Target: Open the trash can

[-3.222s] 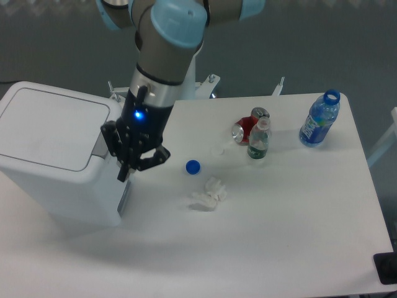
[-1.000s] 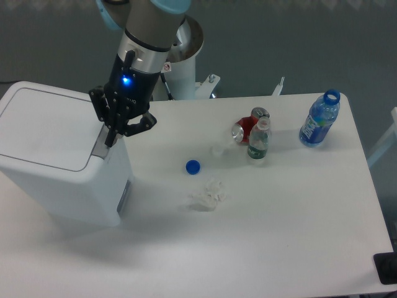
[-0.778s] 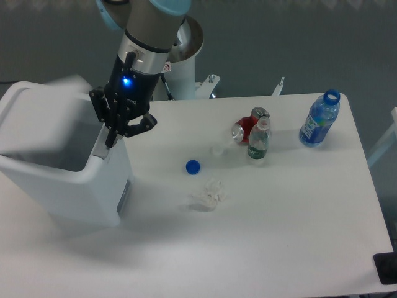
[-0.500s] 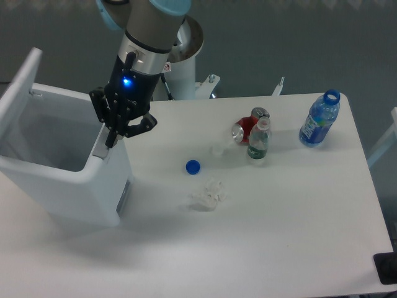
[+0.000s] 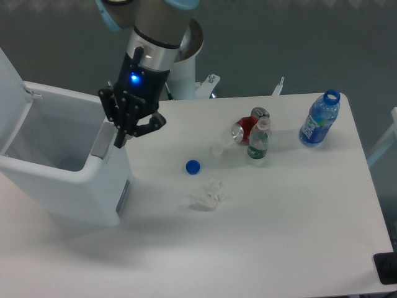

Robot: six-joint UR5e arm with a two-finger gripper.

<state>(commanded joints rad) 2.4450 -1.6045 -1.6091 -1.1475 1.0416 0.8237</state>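
Note:
The large white trash can (image 5: 74, 186) stands at the left edge of the table. Its lid (image 5: 11, 87) is swung up at the far left and the inside of the bin shows. The grey push tab (image 5: 101, 144) sits on the can's right rim. My gripper (image 5: 122, 138) hangs just above and to the right of the tab, fingers pointing down and close together, holding nothing.
On the table (image 5: 279, 236): a blue bottle cap (image 5: 193, 166), a crumpled white tissue (image 5: 207, 194), a small clear cap (image 5: 216, 150), a red can (image 5: 245, 128) lying down, a small green bottle (image 5: 258, 141), and a blue water bottle (image 5: 319, 119) at the far right.
The lid has sprung open from flat to upright. My gripper pressed the tab and has now shifted slightly right and away from it.

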